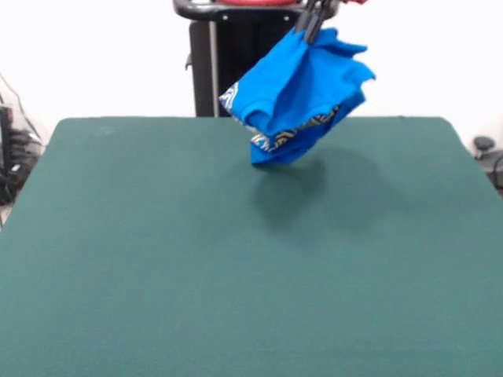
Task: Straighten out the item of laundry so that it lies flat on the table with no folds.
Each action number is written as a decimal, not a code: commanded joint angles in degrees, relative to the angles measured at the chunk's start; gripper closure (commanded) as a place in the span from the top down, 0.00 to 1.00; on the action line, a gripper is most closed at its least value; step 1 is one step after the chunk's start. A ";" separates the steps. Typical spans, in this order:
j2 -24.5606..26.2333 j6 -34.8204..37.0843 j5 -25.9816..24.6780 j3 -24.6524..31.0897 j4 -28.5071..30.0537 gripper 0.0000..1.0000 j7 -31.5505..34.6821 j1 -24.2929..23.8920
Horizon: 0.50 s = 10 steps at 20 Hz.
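Note:
The bright blue T-shirt hangs bunched and folded in the air above the far middle of the dark green table. Part of its white-and-yellow print shows along the lower folds. It touches nothing on the table and casts a shadow below it. My gripper comes down from the top edge and is shut on the shirt's upper corner. Most of the arm is out of view.
The robot's black pedestal stands behind the table's far edge. Cables and dark gear lie off the table's left side, and a dark object sits off its right side.

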 commanded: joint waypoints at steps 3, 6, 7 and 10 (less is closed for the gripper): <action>17.64 3.80 3.93 -14.76 -8.85 0.00 27.48 10.04; 21.23 -0.32 5.27 -17.02 -9.91 0.00 28.42 9.34; 22.04 -1.47 5.59 -18.04 -10.40 0.00 28.77 9.03; 24.22 -4.51 6.70 -21.05 -11.60 0.00 30.24 8.72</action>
